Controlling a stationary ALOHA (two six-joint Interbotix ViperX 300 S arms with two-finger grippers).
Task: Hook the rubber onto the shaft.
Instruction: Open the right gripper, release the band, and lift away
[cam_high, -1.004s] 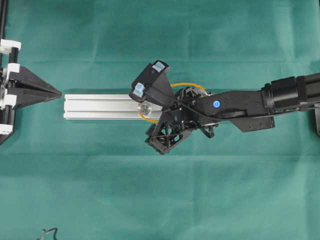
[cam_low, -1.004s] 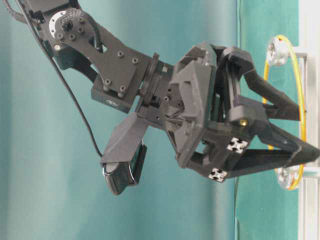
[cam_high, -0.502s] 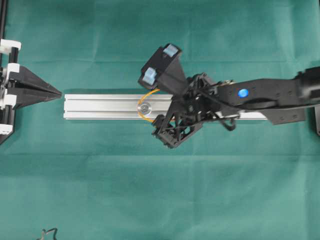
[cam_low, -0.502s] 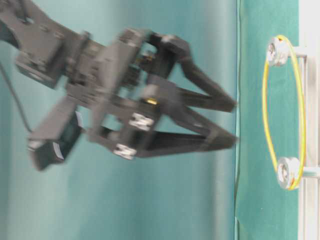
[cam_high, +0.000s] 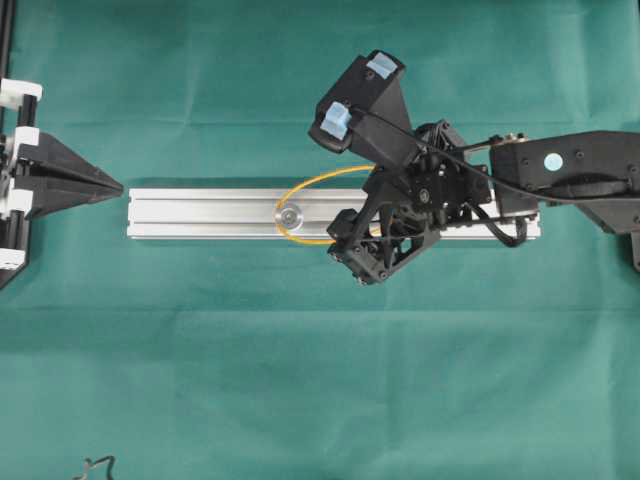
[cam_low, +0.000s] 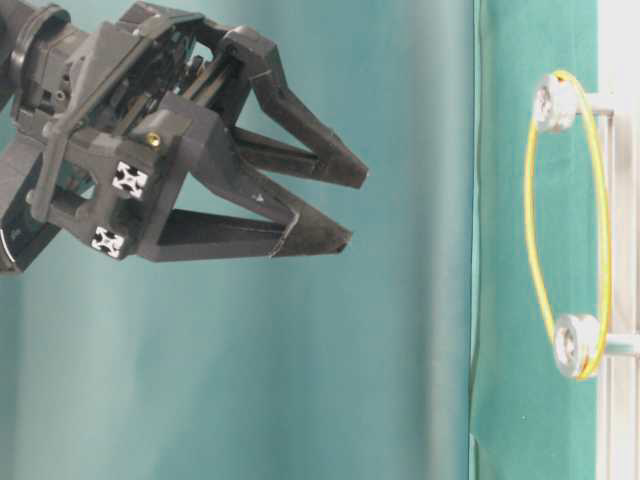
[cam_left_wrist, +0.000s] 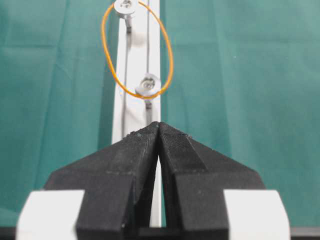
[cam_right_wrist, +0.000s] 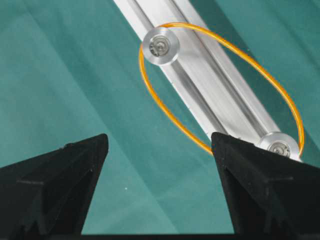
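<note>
1. A long silver aluminium rail (cam_high: 210, 215) with lengthwise grooves lies flat on the green cloth-covered table (cam_high: 300, 380), running left to right across the middle of the overhead view.
2. Two round silver shafts stand up from the rail: the left shaft (cam_high: 289, 215) shows plainly from overhead, while the other one is hidden there beneath the right arm and shows in the right wrist view as the second shaft (cam_right_wrist: 280, 146).
3. The thin orange elastic rubber loop (cam_right_wrist: 220, 82) is stretched into a long oval around both shafts; in the table-level view the rubber loop (cam_low: 537, 270) passes round both of them.
4. The right black gripper (cam_high: 362, 190) hangs above the rail, just right of the left shaft, and its arm reaches in from the right edge.
5. Its claw is released: the two pointed black fingers (cam_low: 310, 160) stand wide apart with nothing between them, and in the table-level view they are well apart from the rubber loop and the shafts.
6. In the right wrist view the two fingertips frame the cloth, and the loop lies beyond them, untouched.
7. The left black gripper (cam_high: 115, 186) rests at the left edge, its tip just left of the rail's left end.
8. Its claw is clenched on nothing: the left wrist view shows the two fingers (cam_left_wrist: 137, 150) pressed together, pointing along the rail toward the loop.
</note>
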